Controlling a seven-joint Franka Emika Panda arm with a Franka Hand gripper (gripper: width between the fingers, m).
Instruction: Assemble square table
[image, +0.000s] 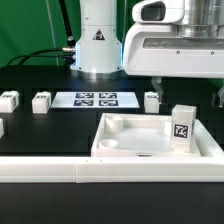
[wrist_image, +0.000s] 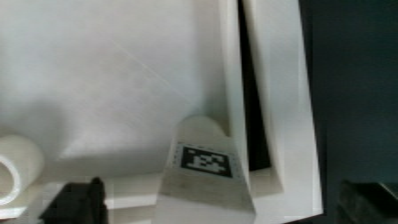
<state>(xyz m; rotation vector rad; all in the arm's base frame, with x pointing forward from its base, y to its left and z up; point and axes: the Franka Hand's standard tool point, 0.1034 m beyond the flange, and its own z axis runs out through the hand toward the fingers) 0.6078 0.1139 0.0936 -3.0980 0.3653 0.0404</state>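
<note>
My claw (image: 189, 90) gapes above the upright tagged leg block (image: 182, 128), standing on the flat, rimmed white square table (image: 140, 152) at the black worktop's (image: 40, 135) front edge.

Leg block (image: 182, 128) upright in slab (image: 140, 141), exterior view's right; marker board (image: 95, 99) behind; rail (image: 50, 172) in front.

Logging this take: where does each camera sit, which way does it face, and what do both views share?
Exterior view: off the arm, opposite the robot base, facing it across the square table slab; the gripper hangs above the slab.
Wrist view: on the wrist, looking down onto the slab; the two dark fingertips show, set apart.
Shared: the slab and the tagged leg standing in it.
</note>
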